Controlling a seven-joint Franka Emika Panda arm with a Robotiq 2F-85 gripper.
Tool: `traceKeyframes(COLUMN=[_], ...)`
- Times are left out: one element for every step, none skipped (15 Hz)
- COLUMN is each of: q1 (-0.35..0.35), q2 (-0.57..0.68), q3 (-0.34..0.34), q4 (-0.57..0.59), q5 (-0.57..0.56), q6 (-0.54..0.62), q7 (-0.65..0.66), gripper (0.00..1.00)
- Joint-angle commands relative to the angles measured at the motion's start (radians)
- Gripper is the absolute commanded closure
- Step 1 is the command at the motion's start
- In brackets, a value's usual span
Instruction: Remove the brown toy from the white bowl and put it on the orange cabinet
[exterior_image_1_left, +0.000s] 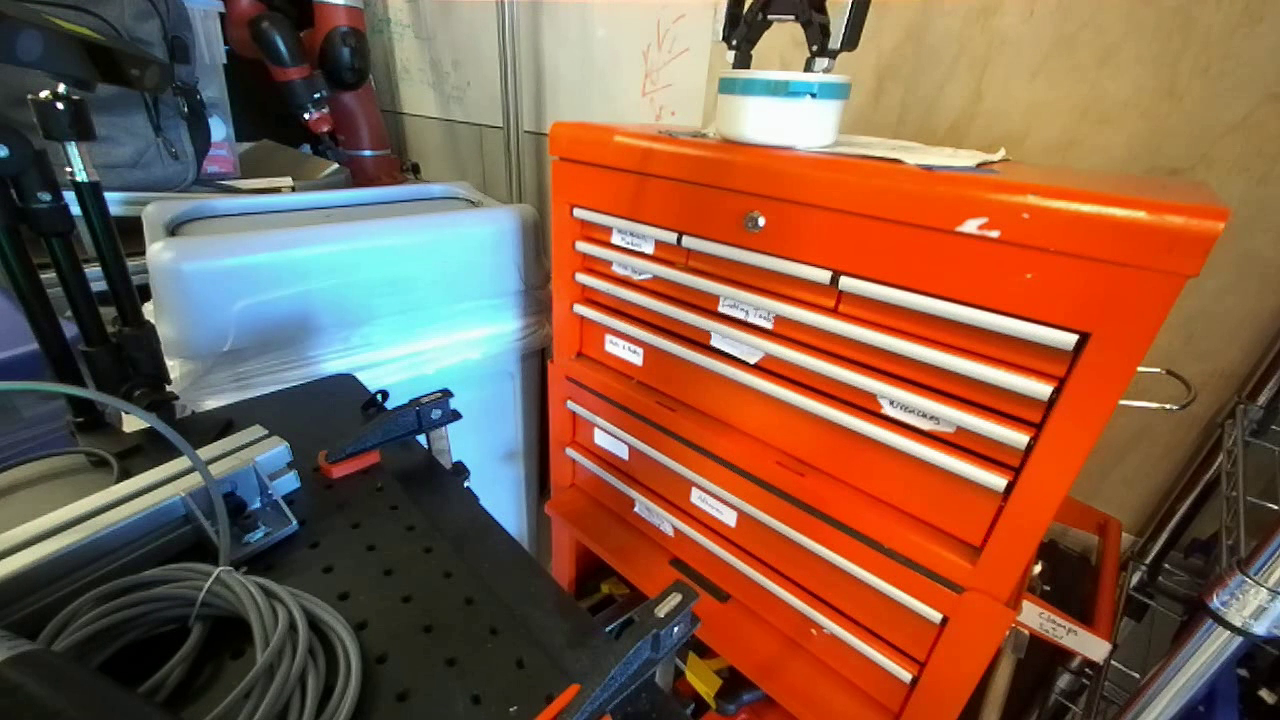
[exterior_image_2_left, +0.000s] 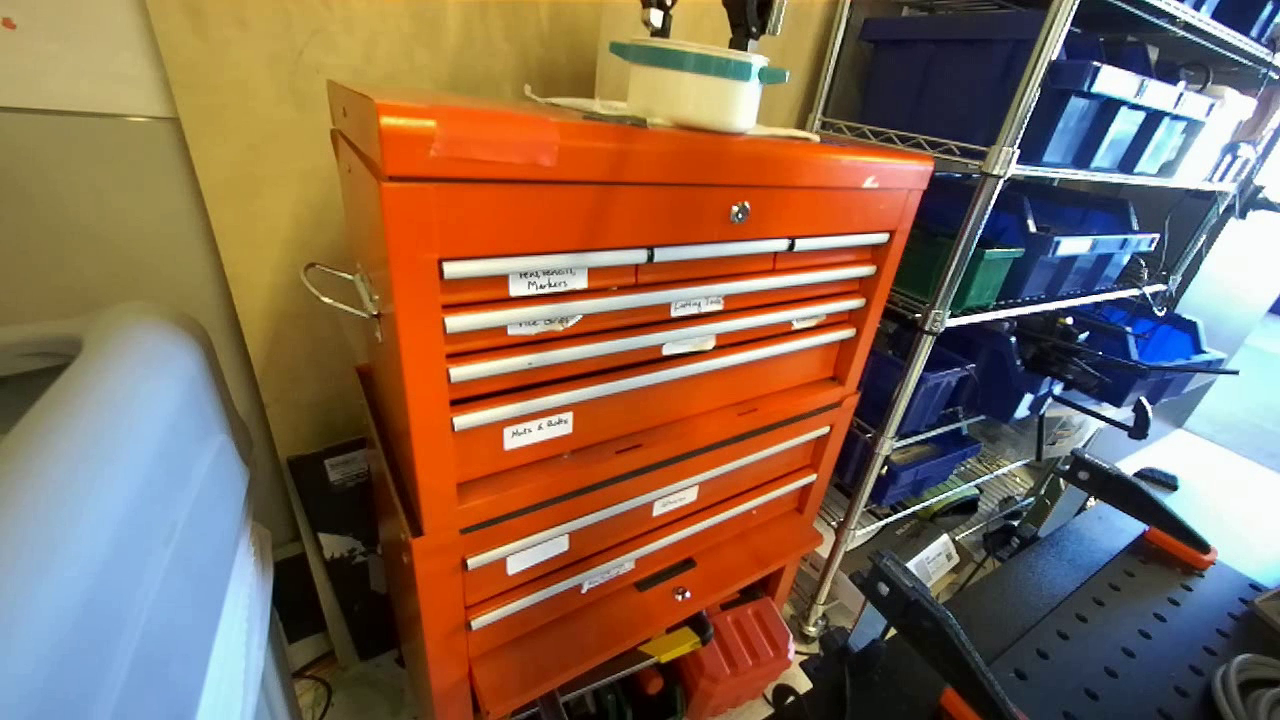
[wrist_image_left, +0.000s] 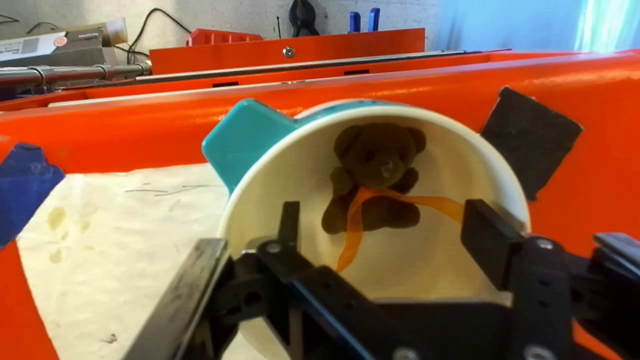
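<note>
Up on the large orange metal cabinet (exterior_image_1_left: 800, 428), I see a brown toy bear (wrist_image_left: 375, 170) with an orange ribbon (wrist_image_left: 355, 225) inside the round white teal-banded bowl (exterior_image_1_left: 778, 120); right over the rim, the black jointed pincer (exterior_image_1_left: 779, 63) stands spread wide, gripping nothing

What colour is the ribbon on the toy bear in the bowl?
Orange; the ribbon on the bear shows best in the wrist view.

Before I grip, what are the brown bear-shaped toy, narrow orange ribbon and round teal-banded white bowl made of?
Toy: probably matte plush; looks velvety, without glare.
Ribbon: likely thin fabric, faintly sheer, loosely curved.
Bowl: satin plastic, perhaps ceramic; walls look smooth.
</note>
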Motion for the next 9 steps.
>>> traceKeyframes(q1=[0.016, 0.020, 0.025, 0.029, 0.034, 0.039, 0.045, 0.049, 0.054], q2=[0.014, 0.018, 0.024, 0.030, 0.038, 0.047, 0.056, 0.059, 0.056], q3=[-0.012, -0.014, -0.017, -0.019, -0.022, -0.024, -0.028, -0.029, -0.031], q4=[0.005, 0.004, 0.003, 0.001, -0.003, -0.004, 0.000, 0.004, 0.010], q5=[-0.026, -0.036, -0.051, -0.066, -0.086, -0.104, -0.124, -0.136, -0.148], q6=[-0.004, -0.008, -0.012, -0.013, -0.011, -0.014, -0.016, -0.016, -0.014], q7=[-0.013, -0.015, -0.017, -0.018, -0.020, -0.023, -0.018, -0.020, -0.016], gripper=[0.48, 0.58, 0.64, 0.71, 0.79, 0.86, 0.94, 0.98, 0.99])
